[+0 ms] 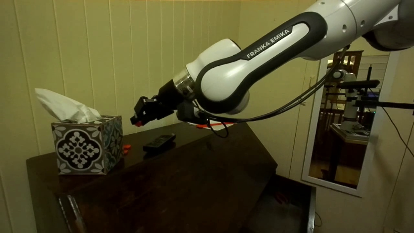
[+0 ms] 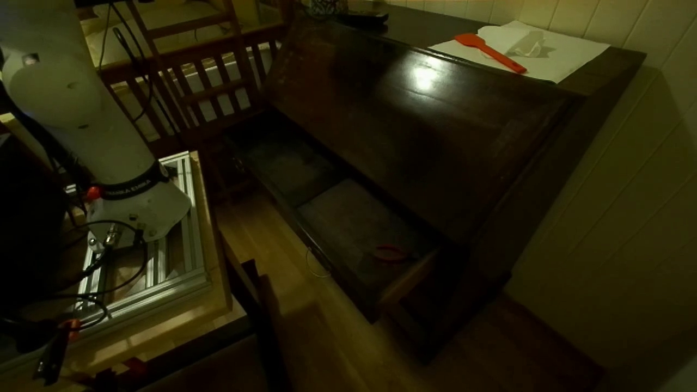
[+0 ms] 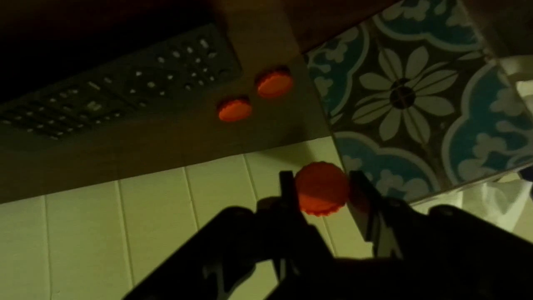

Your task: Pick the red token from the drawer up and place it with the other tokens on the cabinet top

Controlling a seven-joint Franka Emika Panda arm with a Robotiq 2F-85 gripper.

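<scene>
My gripper (image 1: 137,121) is shut on a red token (image 3: 321,189), a round cap with a scalloped edge, which shows between the two fingertips in the wrist view. The gripper holds it in the air above the cabinet top (image 1: 136,156), between the tissue box and the remote in an exterior view. Two other orange-red tokens (image 3: 275,83) lie on the cabinet top close to the tissue box; they also show partly in an exterior view (image 1: 126,148). The drawer (image 2: 348,218) stands pulled out below. The gripper is out of sight in the exterior view with the drawer's inside.
A patterned tissue box (image 1: 77,149) stands beside the tokens, a tissue sticking up. A black remote (image 1: 160,142) lies on their other side. A red spatula (image 2: 493,54) lies on white paper (image 2: 577,51) farther along. Red-handled pliers (image 2: 390,253) lie in the drawer. The panelled wall (image 1: 103,64) is behind.
</scene>
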